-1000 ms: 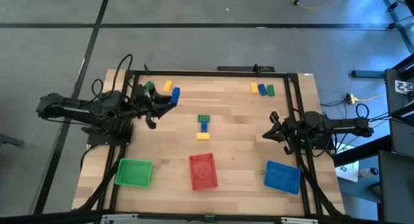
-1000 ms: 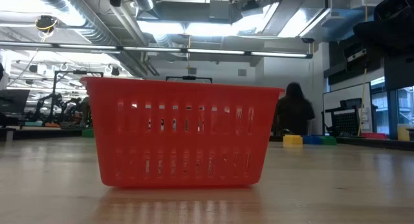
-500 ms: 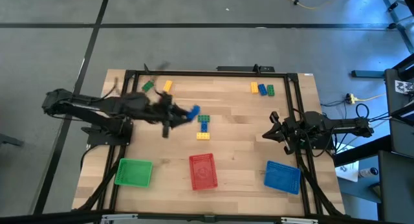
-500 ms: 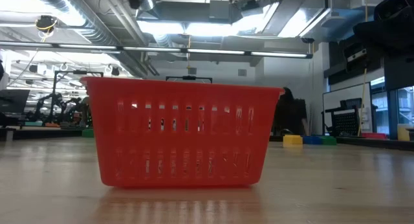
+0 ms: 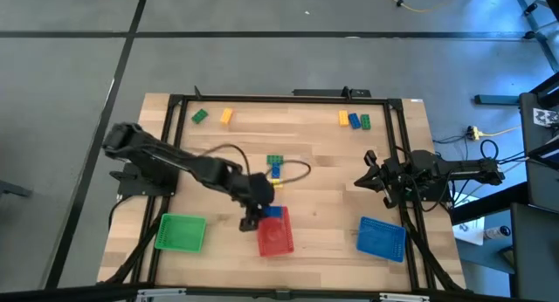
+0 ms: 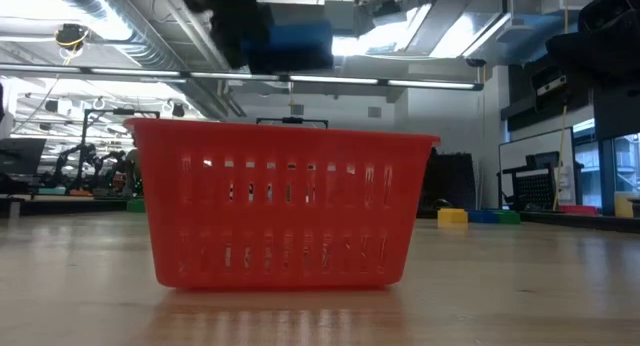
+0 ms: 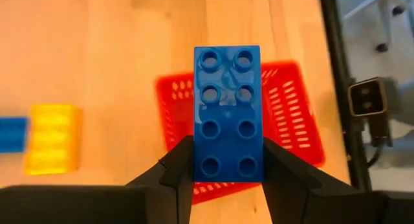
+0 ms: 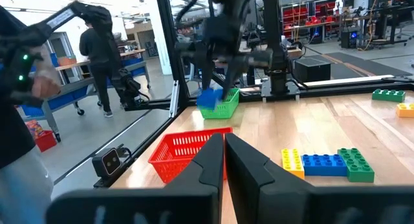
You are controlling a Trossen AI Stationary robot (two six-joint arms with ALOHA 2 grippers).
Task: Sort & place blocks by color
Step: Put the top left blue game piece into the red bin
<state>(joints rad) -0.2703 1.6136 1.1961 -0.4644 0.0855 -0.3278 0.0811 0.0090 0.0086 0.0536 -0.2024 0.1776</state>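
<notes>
My left gripper [image 5: 259,211] hangs over the far left corner of the red mesh tray [image 5: 277,237], shut on a blue studded block [image 7: 228,114]. The low view shows the block [image 6: 290,38] high above the tray [image 6: 280,206]. A green [image 5: 275,160], a blue [image 5: 276,171] and a yellow block [image 5: 278,187] lie in a row mid-table. Green [image 5: 199,116] and yellow [image 5: 226,116] blocks lie far left. Yellow [image 5: 343,119], blue [image 5: 354,120] and green [image 5: 365,121] blocks lie far right. My right gripper [image 5: 362,181] waits shut at the right side. My left gripper pinches the blue block between its two fingers [image 7: 178,171], one on each long side, at the end nearest the wrist [image 7: 228,167]. The block sticks out ahead of the fingertips, studs toward the wrist camera. It is lifted clear above the red tray [image 7: 291,120].
A green tray [image 5: 180,232] stands near left and a blue tray [image 5: 382,238] near right, with the red one between them. A dark frame [image 5: 279,99] runs around the tabletop. In the right wrist view a person [image 8: 97,56] stands beyond the table.
My left gripper has swung from the far left corner across the table toward the near edge and right, carrying the blue block, and now hangs over the red tray. The green and yellow blocks at far left have stayed put.
</notes>
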